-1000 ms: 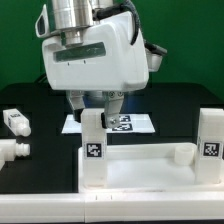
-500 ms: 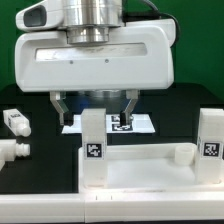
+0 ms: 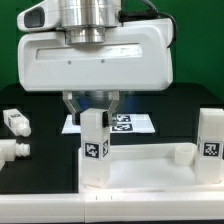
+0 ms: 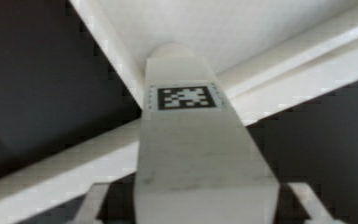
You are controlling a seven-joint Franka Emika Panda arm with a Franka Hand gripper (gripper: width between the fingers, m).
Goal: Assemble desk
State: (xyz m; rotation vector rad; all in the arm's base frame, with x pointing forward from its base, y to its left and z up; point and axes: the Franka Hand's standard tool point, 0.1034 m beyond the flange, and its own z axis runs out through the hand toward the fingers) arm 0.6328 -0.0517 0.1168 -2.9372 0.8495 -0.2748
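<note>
The white desk top (image 3: pixel 150 172) lies at the front of the black table. A square-post leg (image 3: pixel 93 150) with a tag stands upright at its corner on the exterior view's left. A second tagged leg (image 3: pixel 209 140) stands at the corner on the exterior view's right. My gripper (image 3: pixel 92 112) hangs straight above the left leg, one finger on each side of its top. In the wrist view the leg (image 4: pixel 197 130) fills the space between the fingers (image 4: pixel 94 203). The gripper (image 4: pixel 197 205) is closed on the leg.
Two loose white legs (image 3: pixel 15 122) (image 3: pixel 10 152) lie at the exterior view's left. The marker board (image 3: pixel 135 124) lies flat behind the desk top. A small white stub (image 3: pixel 180 154) sits on the top's far rim near the right leg. A green wall stands behind.
The hand swung square over the left leg. The fingers, spread wide half a second ago, have narrowed around the leg's top.
</note>
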